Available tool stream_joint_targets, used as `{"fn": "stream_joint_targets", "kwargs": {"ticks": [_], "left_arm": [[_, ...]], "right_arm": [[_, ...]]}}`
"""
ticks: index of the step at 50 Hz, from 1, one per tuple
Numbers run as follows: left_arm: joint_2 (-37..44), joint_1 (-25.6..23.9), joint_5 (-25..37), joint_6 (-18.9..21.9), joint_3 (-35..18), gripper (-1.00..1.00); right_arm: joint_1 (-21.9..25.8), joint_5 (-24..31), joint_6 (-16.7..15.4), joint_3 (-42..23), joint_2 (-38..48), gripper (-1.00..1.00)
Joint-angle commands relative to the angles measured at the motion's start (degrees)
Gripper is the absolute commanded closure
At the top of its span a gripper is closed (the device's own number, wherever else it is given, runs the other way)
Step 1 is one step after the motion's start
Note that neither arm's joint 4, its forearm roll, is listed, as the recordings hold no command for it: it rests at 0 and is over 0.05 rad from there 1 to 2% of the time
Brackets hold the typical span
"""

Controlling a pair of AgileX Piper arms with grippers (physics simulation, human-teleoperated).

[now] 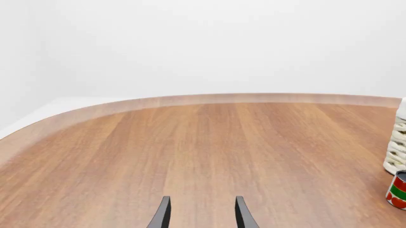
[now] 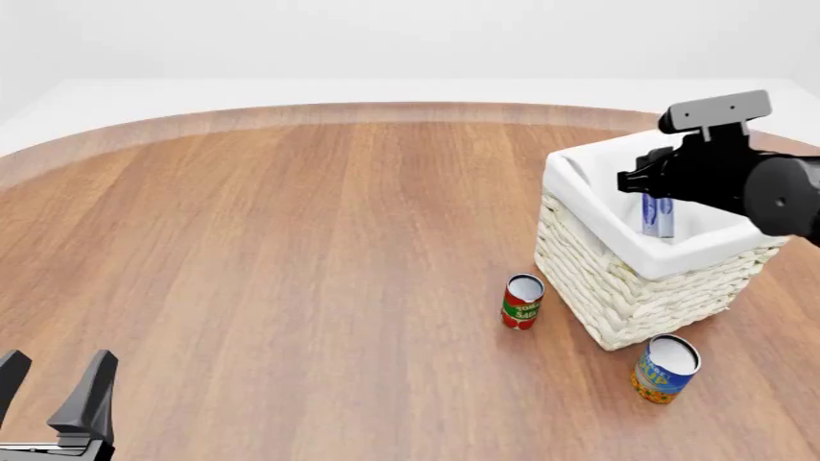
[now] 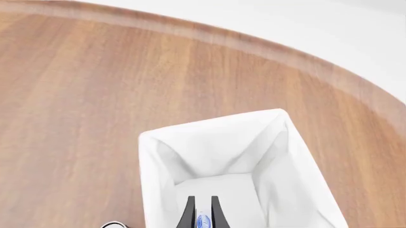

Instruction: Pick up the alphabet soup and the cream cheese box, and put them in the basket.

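Note:
My right gripper (image 2: 659,229) hangs over the inside of the basket (image 2: 577,165), shut on the cream cheese box (image 2: 656,209), a small white and blue box held on edge between the fingers. In the right wrist view the box (image 3: 204,221) with its blue oval sits between the dark fingers (image 3: 189,213), above the basket's white liner (image 3: 152,161). The alphabet soup (image 2: 663,368), with a blue and yellow-orange label and a white top, stands on the table just in front of the basket. My left gripper (image 2: 49,379) is open and empty at the near left, far from both; it also shows in the left wrist view (image 1: 201,211).
A red-and-green labelled can (image 2: 521,302) stands upright by the basket's near left corner; it also shows at the edge of the left wrist view (image 1: 398,190), beside the basket's woven wall (image 1: 396,147). The round wooden table (image 2: 282,250) stretches wide to the left.

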State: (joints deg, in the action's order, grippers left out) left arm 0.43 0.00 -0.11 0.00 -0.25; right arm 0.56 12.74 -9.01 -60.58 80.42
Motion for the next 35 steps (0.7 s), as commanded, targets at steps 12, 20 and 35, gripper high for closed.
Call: {"fn": "stream_joint_targets", "kwargs": {"ticks": [12,20,35], "left_arm": [[0.0,0.0,0.0,0.0,0.0,-1.0],[0.0,0.0,0.0,0.0,0.0,-1.0],[0.0,0.0,0.0,0.0,0.0,-1.0]], "right_arm": [[-1.17,-2.31,0.58,-2.28,5.8,1.0],[-1.58,-2.85,0.64,-2.91,7.5,1.0],[-2.0,-3.26,0.3,-4.85,10.54,1.0]]}}
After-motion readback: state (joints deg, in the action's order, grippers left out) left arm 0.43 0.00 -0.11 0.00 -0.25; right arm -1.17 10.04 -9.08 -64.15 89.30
